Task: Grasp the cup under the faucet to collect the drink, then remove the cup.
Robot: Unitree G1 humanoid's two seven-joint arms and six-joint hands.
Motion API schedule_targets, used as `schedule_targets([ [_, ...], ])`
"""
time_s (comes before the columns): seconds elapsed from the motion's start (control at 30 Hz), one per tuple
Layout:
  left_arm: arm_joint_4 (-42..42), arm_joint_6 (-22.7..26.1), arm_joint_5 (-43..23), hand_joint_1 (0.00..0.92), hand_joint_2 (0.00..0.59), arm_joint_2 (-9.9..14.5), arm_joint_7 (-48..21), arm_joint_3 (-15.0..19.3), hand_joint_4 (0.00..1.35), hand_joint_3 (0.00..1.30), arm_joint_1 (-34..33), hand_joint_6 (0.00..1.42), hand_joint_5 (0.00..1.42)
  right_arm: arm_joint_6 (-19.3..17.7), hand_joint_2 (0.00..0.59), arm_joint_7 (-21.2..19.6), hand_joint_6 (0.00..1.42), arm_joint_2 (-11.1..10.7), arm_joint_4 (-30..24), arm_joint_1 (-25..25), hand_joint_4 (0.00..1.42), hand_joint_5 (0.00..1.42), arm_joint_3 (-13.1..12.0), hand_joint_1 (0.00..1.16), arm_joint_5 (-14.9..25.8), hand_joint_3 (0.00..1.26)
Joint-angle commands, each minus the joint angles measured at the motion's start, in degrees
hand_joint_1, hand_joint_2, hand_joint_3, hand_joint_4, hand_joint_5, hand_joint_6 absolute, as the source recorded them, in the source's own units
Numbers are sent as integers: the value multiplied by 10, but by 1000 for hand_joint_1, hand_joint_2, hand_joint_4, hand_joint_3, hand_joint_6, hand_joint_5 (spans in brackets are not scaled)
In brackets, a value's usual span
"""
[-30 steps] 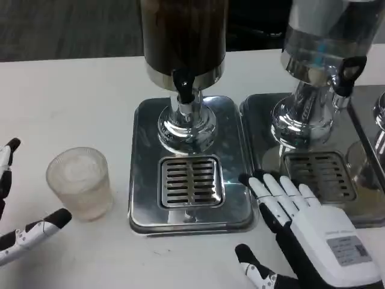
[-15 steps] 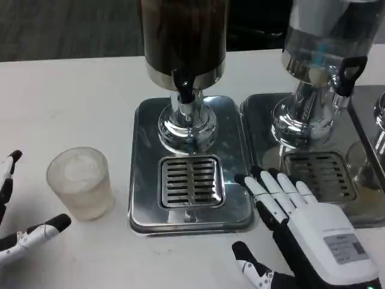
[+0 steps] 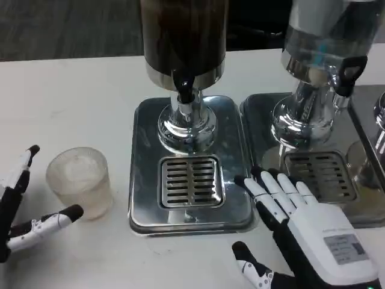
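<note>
Head view: white table (image 3: 72,102), dark floor (image 3: 66,27) behind; both hands' fingers (image 3: 274,195) spread, holding nothing.

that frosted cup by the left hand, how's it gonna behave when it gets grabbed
The frosted plastic cup looks thin-walled and translucent, so it is probably light and may flex under a firm squeeze. It stands upright on the white table and seems short and broad, so tipping looks unlikely, though a sideways nudge from the open left hand could slide it.
</note>
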Motion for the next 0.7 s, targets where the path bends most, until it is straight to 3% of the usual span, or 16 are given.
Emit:
schedule_targets([
  [0.03, 26, -8, -2, 126, 0, -1, -1, -20, 0, 0, -29, 127, 81, 7, 452, -9, 0, 6, -7, 5, 0, 0, 0, 560, 2, 101],
  [0.7, 78, -11, 0, 128, 1, -8, -5, -73, 0, 0, -101, 147, 113, 9, 452, -12, 0, 11, -11, 16, 0, 0, -3, 560, 9, 113],
])
